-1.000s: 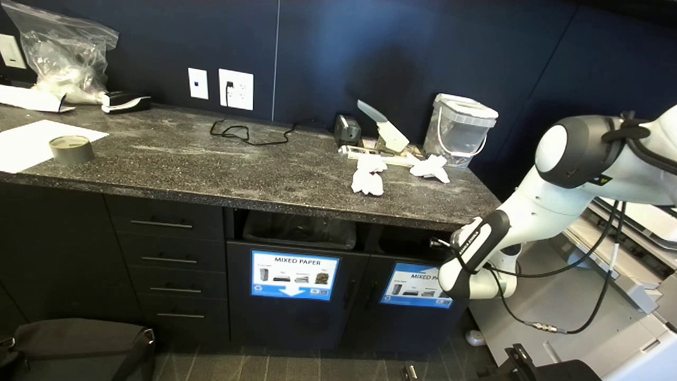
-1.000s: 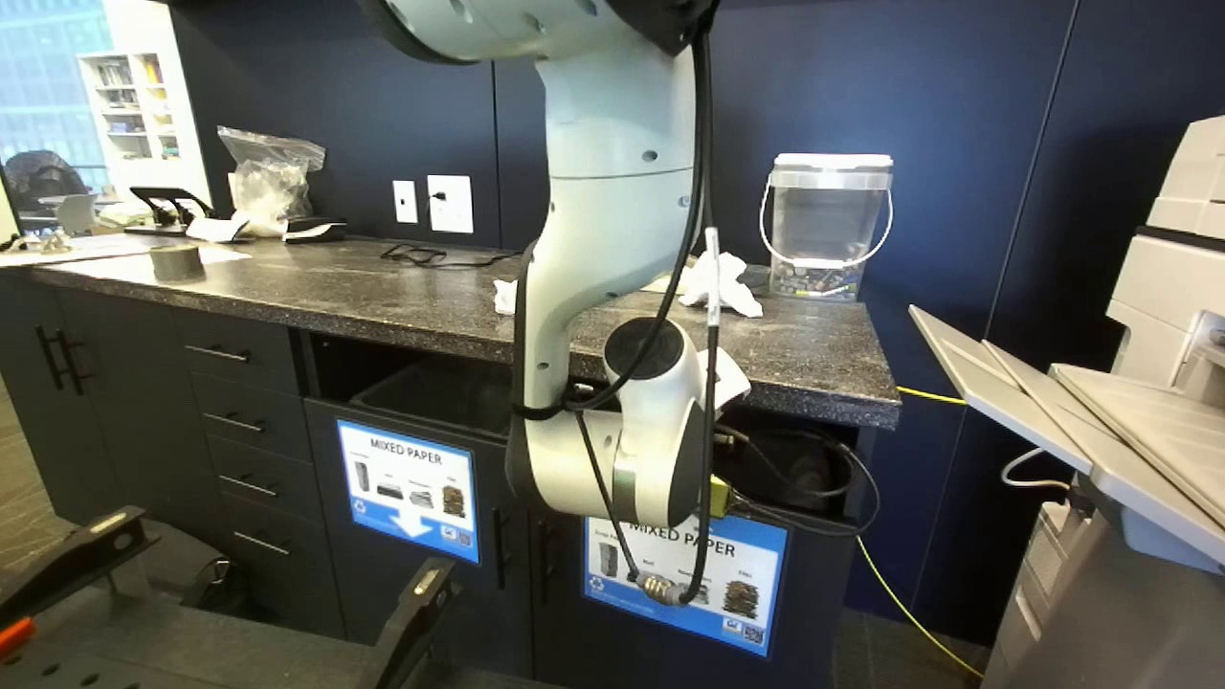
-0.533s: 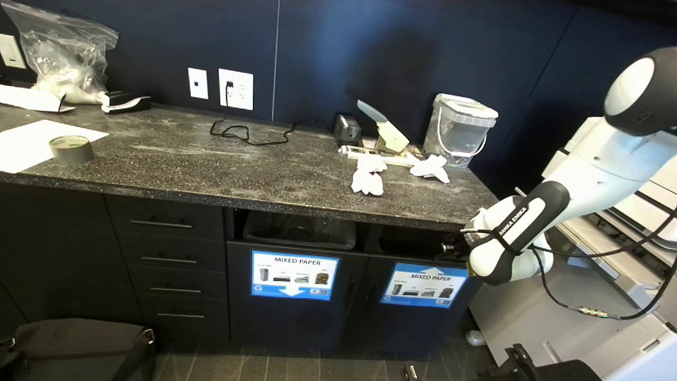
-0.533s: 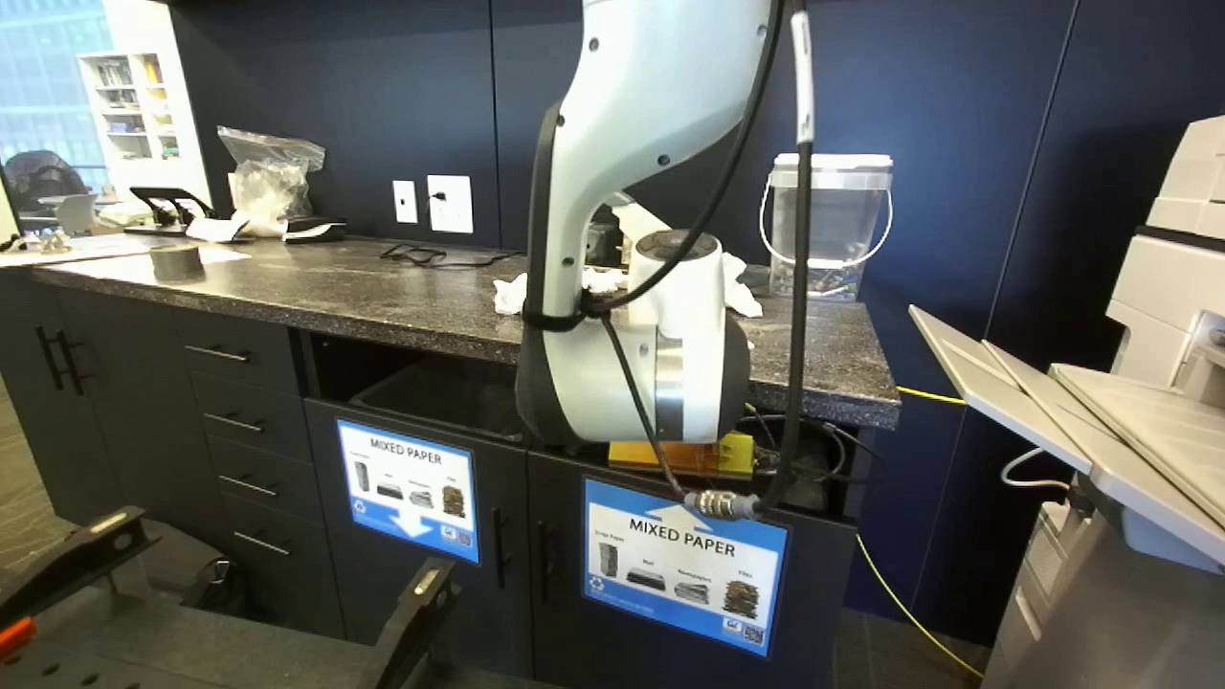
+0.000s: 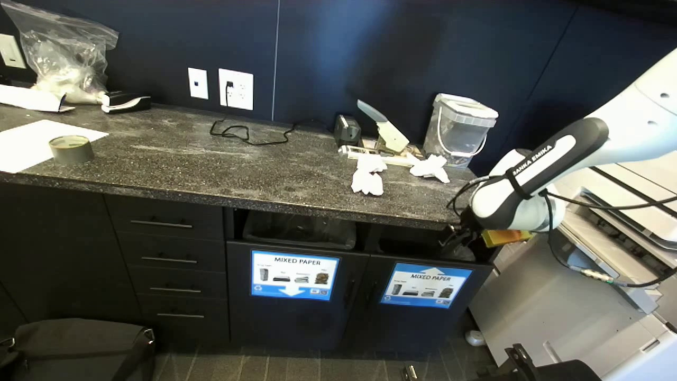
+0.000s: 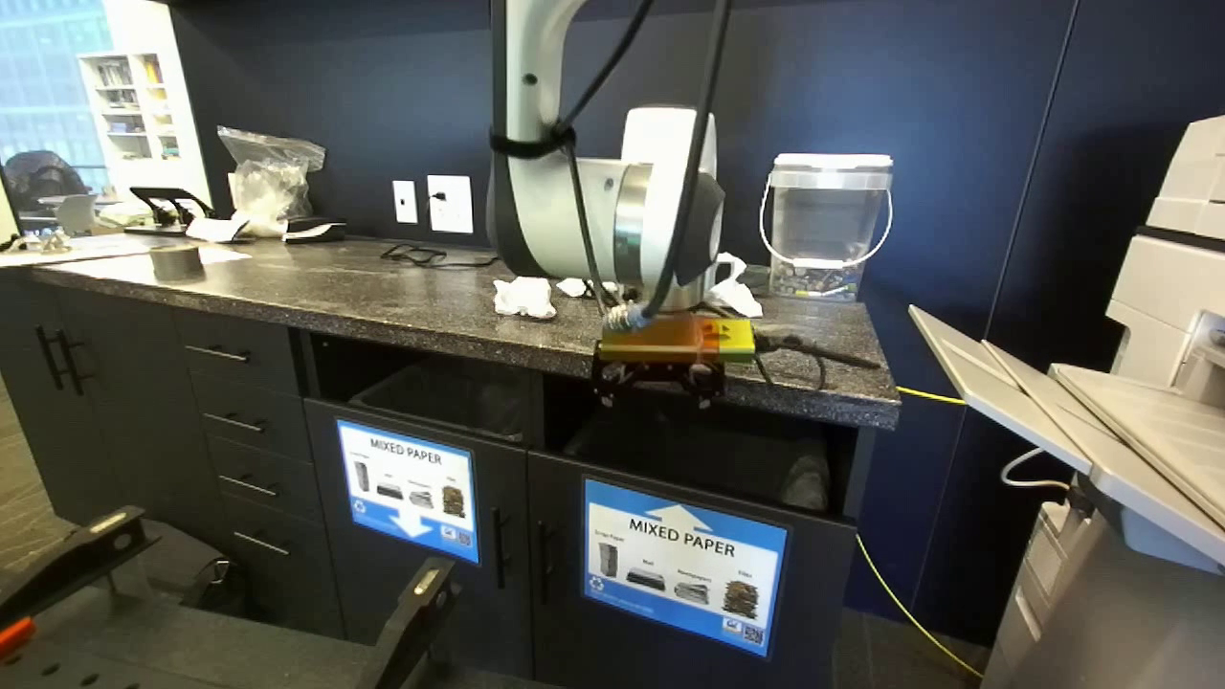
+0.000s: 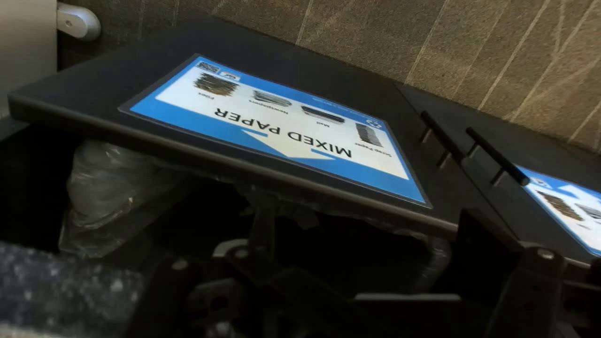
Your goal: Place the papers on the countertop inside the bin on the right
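A robot gripper, its fingers spread wide, hangs just at the slot of the bin on the right, by the front edge of the countertop. The arm is higher than half a second ago, when it covered the slot's left part. The papers lie unmoved on the countertop, near its right end. Two crumpled wads line up front to back; a third wad, near the translucent tub, stretches sideways, its long axis slanting toward the front right corner. The bin's slot runs lengthwise under the countertop's edge. Its label reads "MIXED PAPER," arrow up, with pictures captioned "Scrap Paper," "Mail," "Newspapers" and "Files," all upside down in the wrist view. The neighboring cabinet bears another label, also "MIXED PAPER," arrow down. Lettering on the arm reads "ANKA EMIKA," its start hidden by a black strap.
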Robot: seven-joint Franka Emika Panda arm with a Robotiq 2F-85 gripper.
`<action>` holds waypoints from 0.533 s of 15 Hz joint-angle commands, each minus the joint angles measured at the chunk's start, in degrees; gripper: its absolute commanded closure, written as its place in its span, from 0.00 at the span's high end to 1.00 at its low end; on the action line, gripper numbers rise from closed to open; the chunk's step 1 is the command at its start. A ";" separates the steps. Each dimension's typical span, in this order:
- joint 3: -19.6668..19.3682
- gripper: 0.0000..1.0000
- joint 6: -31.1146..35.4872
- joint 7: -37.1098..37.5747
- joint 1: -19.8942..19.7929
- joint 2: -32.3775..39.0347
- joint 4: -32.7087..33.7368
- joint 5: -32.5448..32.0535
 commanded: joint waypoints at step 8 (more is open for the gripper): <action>10.21 1.00 -18.63 -24.11 5.19 -12.54 5.52 28.40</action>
